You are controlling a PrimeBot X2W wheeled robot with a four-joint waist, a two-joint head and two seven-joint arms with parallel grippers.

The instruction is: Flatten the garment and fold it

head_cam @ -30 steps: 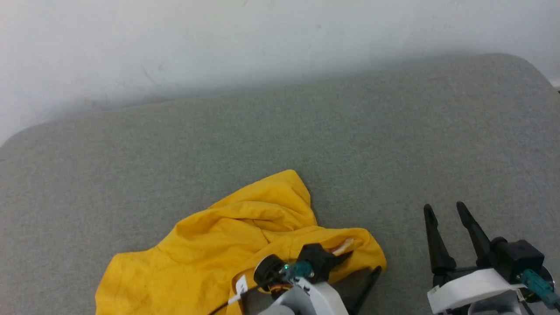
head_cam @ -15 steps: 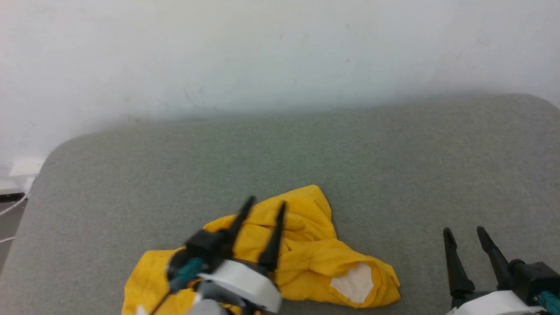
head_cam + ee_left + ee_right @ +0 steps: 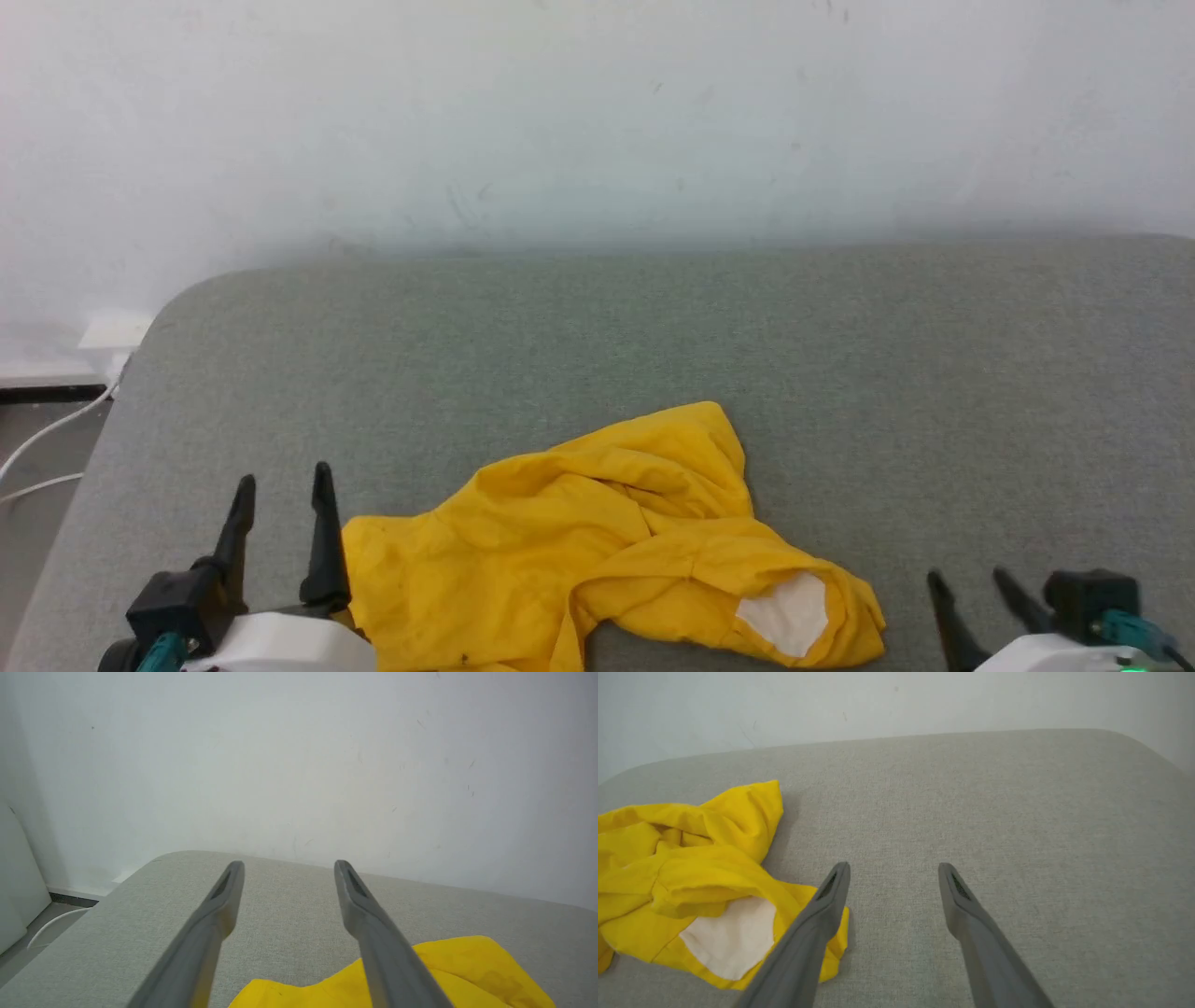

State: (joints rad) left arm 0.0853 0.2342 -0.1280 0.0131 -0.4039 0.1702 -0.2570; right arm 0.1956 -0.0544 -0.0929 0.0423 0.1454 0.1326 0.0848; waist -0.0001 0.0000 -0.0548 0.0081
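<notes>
2 claws gape wide, empty: left claw (image 3: 284, 474) just left of the crumpled yellow garment (image 3: 597, 541) on the near bench (image 3: 653, 336), right claw (image 3: 967, 577) off its right. Earlier the left claw hung over it.

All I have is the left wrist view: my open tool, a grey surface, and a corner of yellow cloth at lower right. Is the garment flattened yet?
Observer: No. The head view shows the bright yellow cotton T-shirt crumpled in a bunched heap on the grey fabric surface.
Operator: Any landmark for orienting it?
Observer: A white inner label patch faces up at its right end.
Operator: Where's the other arm?
Observer: The right tool is open and empty, just to the right of that patch.
</notes>
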